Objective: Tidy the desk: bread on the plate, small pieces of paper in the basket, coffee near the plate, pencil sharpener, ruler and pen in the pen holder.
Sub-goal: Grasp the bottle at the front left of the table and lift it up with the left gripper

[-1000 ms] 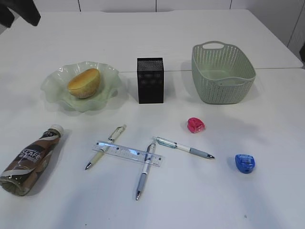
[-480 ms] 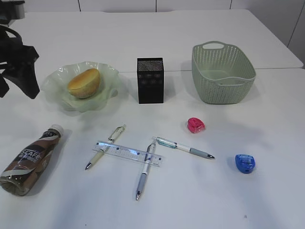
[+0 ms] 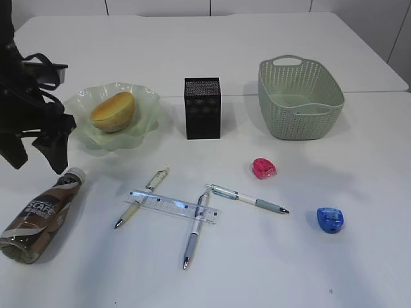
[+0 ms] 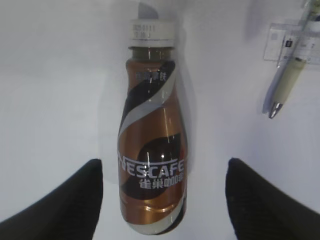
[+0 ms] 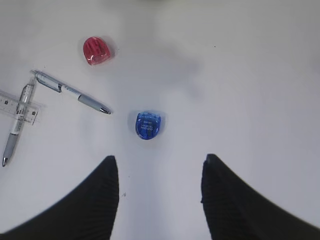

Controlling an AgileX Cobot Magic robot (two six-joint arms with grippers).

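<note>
The coffee (image 3: 40,215) lies on its side at the desk's front left. My left gripper (image 3: 36,160) hangs open just beyond its white cap; in the left wrist view the coffee (image 4: 152,150) lies lengthwise between the spread fingers (image 4: 75,200), untouched. The bread (image 3: 112,110) rests on the plate (image 3: 151,102). The ruler (image 3: 173,205) lies across two pens (image 3: 194,230), with a third pen (image 3: 247,198) to the right. My right gripper (image 5: 160,160) stands open over bare desk, near the blue pencil sharpener (image 5: 148,124). The small pieces of paper are out of view.
The black mesh pen holder (image 3: 202,108) stands at the middle back, the green basket (image 3: 300,96) to its right. A pink pencil sharpener (image 3: 264,168) sits in front of the basket and the blue one (image 3: 329,219) nearer the front right.
My left arm has come down from the far left corner to hang over the coffee's cap end, and its jaws have spread wider. Nothing on the desk has moved.
</note>
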